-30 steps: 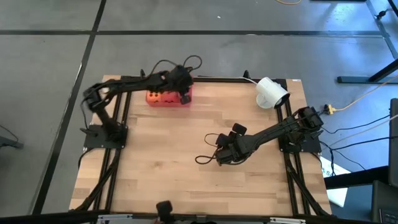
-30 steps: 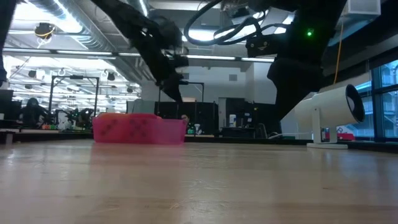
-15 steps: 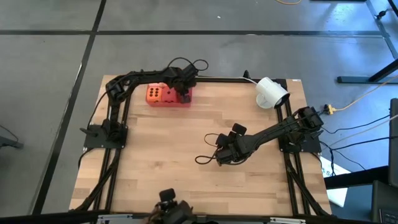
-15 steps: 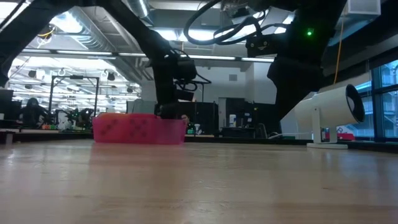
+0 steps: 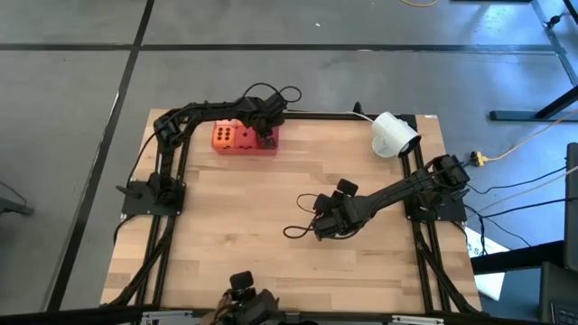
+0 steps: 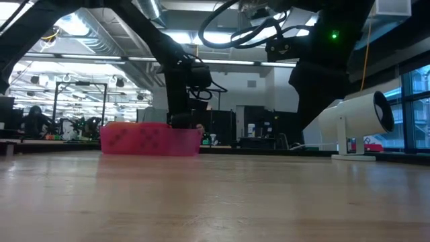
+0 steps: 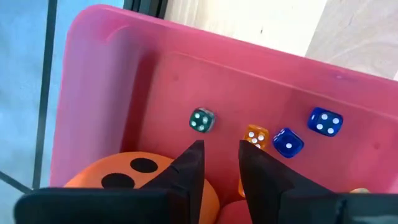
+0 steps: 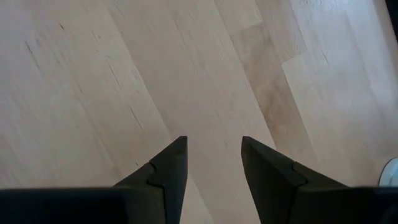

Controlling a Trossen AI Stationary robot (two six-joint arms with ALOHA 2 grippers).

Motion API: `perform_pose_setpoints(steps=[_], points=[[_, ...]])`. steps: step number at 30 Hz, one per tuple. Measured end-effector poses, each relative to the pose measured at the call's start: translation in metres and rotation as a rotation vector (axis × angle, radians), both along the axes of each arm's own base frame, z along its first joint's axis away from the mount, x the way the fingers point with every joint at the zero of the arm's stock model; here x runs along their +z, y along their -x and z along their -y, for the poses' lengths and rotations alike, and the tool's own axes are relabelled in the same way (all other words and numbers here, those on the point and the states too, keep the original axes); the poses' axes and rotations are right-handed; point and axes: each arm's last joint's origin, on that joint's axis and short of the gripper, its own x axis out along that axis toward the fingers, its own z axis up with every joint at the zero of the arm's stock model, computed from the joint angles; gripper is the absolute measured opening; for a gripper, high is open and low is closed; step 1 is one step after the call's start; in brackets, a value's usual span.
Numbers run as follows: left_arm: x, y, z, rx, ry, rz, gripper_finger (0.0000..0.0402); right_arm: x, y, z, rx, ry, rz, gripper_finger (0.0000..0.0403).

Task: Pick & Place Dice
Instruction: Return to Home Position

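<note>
Far left on the table (image 5: 271,271): red tray (image 5: 246,151), with the left gripper (image 7: 219,148) low inside its right end, fingers slightly parted, nothing between them. Risk, as judged: on a retreat from so deep, a finger may catch the tray wall and drag or tip it, or flick a die out; a straight lift first seems the safe course. Tray contents: large orange die (image 5: 222,136) and large red die (image 5: 242,136) side by side; small green die (image 7: 201,120), small orange die (image 7: 254,136) and two small blue dice (image 7: 288,142) on the floor beyond the fingertips. Other large dice not discernible, perhaps under the arm. Centre-right, the right gripper (image 5: 323,227): released, empty, above bare wood.
</note>
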Motion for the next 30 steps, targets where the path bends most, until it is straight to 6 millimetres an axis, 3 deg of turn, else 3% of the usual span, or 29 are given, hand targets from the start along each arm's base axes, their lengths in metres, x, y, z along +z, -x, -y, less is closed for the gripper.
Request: perform_pose_setpoints(steps=[5,8,17,23,26,30], points=[[0.002,0.000,0.001,-0.007,-0.008,-0.003,0.0097,0.000,0.000,0.000,0.014,0.003,-0.007,0.0153],[0.013,0.000,0.008,-0.025,-0.038,-0.019,0.0094,0.000,0.000,0.000,0.036,0.015,-0.017,0.0152],[0.090,0.014,0.049,-0.064,-0.132,0.122,0.0081,0.000,-0.002,0.001,0.120,-0.003,-0.065,0.0152],[0.132,0.038,0.085,-0.084,-0.123,0.275,0.0072,0.002,-0.004,0.006,0.089,0.137,-0.001,0.0152],[0.137,0.047,0.104,-0.122,-0.095,0.372,0.0066,0.002,-0.011,0.010,0.065,0.109,0.050,0.0147],[0.126,0.062,0.133,-0.191,-0.092,0.441,0.0060,0.002,-0.016,0.013,0.106,0.049,0.043,0.0102]])
